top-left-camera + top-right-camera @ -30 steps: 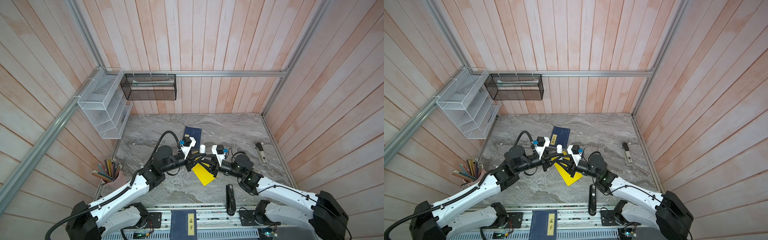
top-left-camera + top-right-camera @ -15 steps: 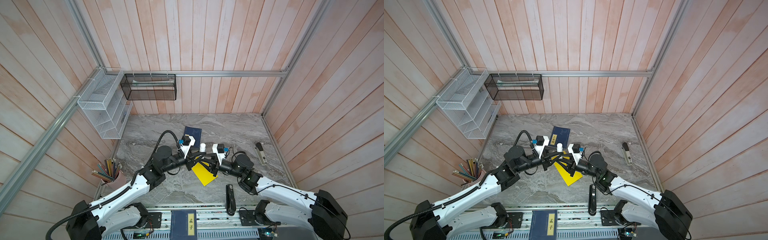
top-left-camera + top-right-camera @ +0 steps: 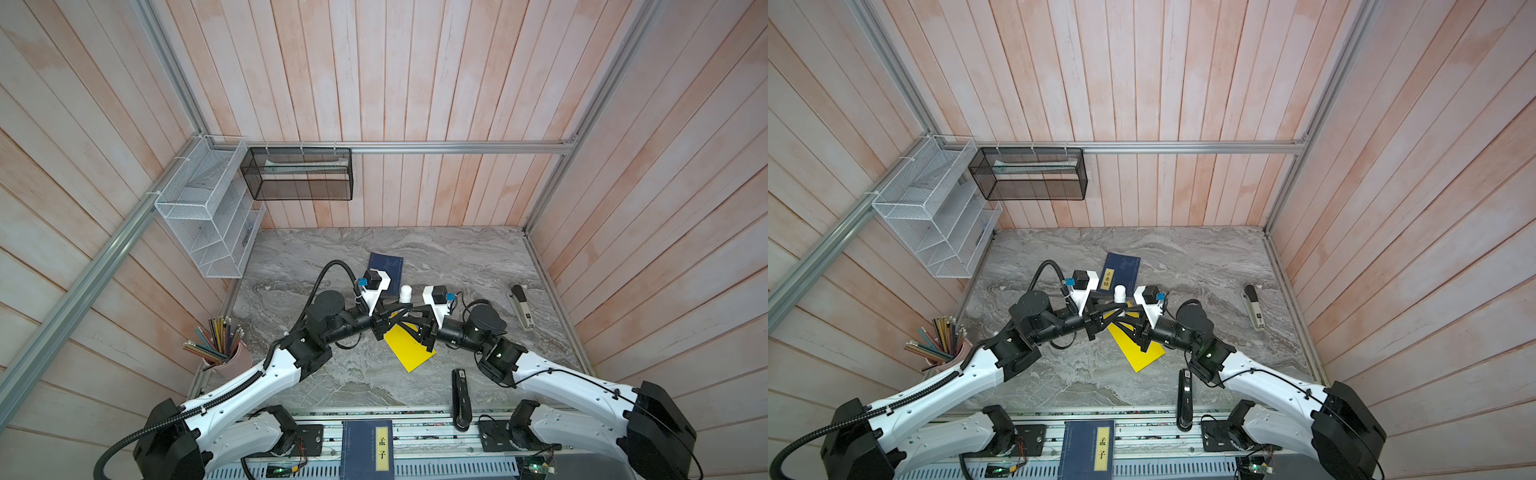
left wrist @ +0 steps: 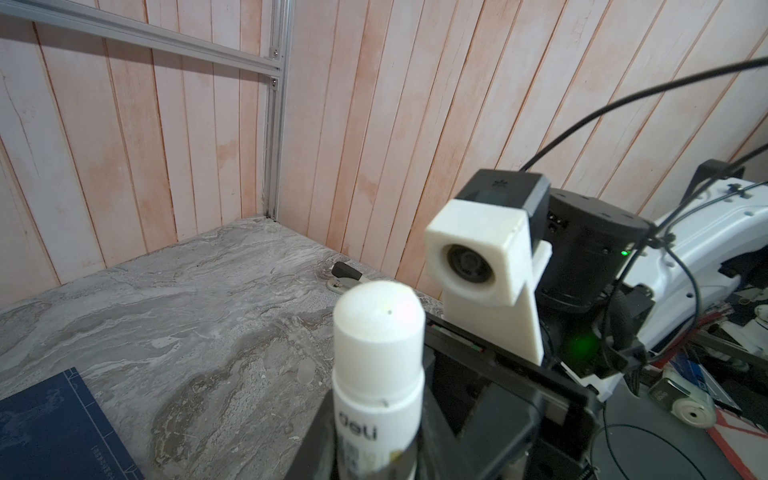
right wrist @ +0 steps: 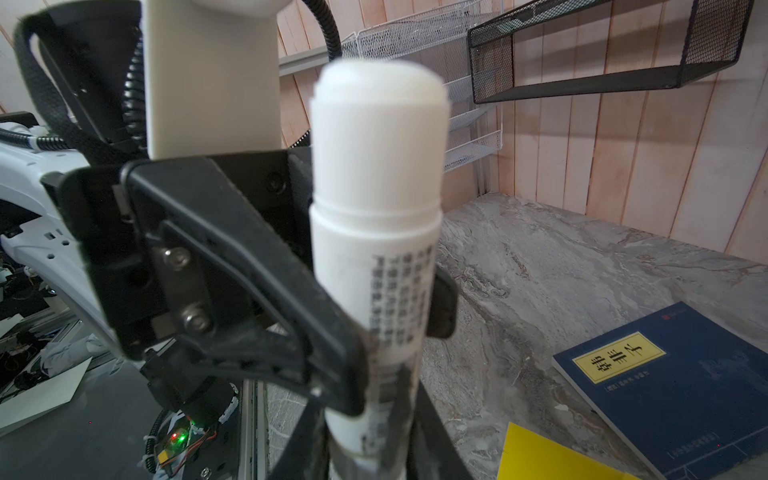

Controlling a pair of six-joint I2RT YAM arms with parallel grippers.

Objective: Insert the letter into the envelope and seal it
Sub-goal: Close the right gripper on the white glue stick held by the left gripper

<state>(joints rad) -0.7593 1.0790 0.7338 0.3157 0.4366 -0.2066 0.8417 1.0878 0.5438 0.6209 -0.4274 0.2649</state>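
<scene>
Gripping glue stick from both sides: left claw and right claw meet above envelope, mid counter.
Top views: letter not visible, maybe inside already.
Left wrist: stick upright, cap on.
Right wrist: both claws clamped on barrel. Risk: uneven pull twists stick loose, drops onto envelope.

Yellow envelope: one. White glue stick: one. Dark blue books: two, on table and at front rail. Staplers: two. Pencil cup: one. Wall racks: two.
</scene>
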